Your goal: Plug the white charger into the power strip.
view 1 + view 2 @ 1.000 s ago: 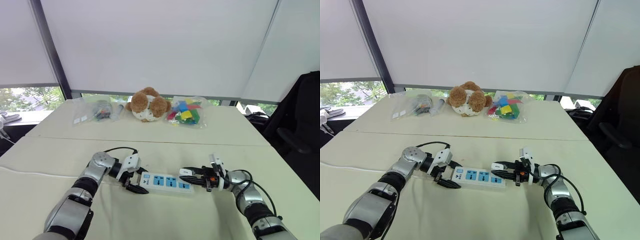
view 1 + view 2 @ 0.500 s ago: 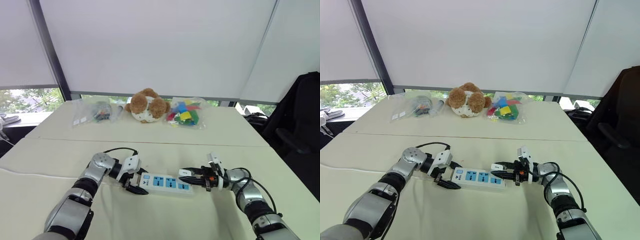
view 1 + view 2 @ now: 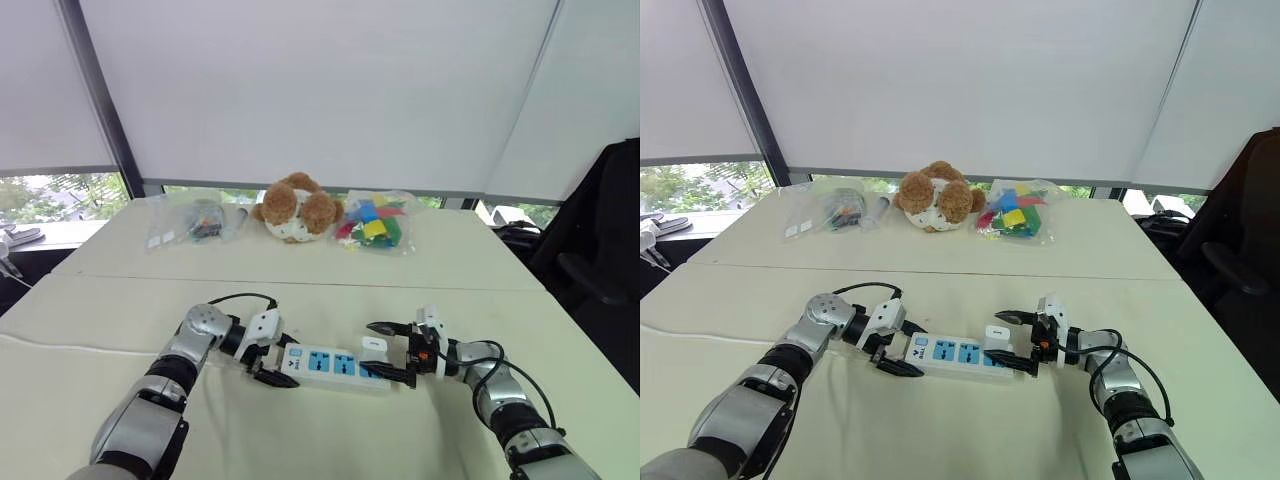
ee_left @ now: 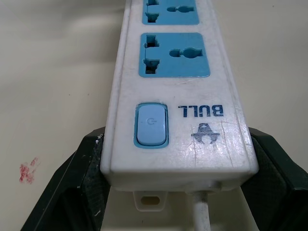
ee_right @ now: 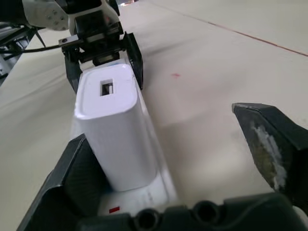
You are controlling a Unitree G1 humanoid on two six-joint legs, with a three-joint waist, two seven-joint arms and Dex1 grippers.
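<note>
Two arms: one at each end of the power strip (image 3: 335, 365), which lies left to right on the bench (image 3: 300, 430).
Left fingers (image 4: 86, 178): clamped on the switch end.
Right fingers (image 5: 269, 139): spread wide, empty.
White charger (image 3: 997, 338): upright in the end socket, between the right fingers.
</note>
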